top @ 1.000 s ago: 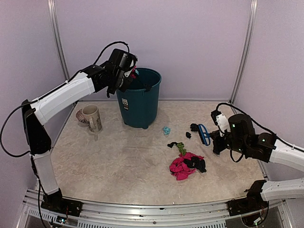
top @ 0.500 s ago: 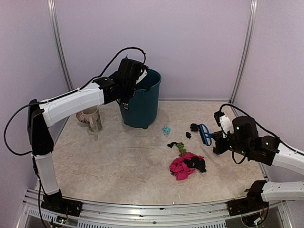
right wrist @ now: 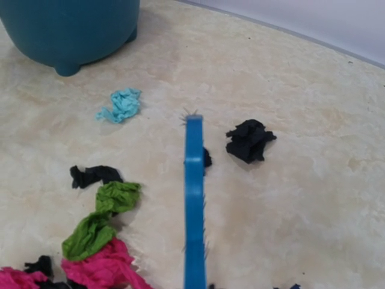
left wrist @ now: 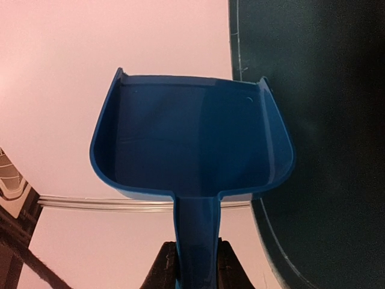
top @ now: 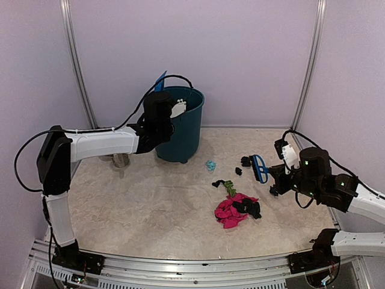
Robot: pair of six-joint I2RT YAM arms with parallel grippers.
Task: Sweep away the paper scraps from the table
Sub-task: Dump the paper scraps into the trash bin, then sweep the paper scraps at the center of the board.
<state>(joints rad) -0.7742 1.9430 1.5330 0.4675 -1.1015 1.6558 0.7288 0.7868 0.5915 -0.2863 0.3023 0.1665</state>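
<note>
Soft, even light from above gives you only faint shadows on the table point(top: 150, 198) beside the bin point(top: 186, 135). Your left wrist view tints the wall point(left wrist: 60, 60) pink, the dustpan point(left wrist: 192, 144) sharp. In your right wrist view the brush point(right wrist: 194, 205) blurs close to the lens.
</note>
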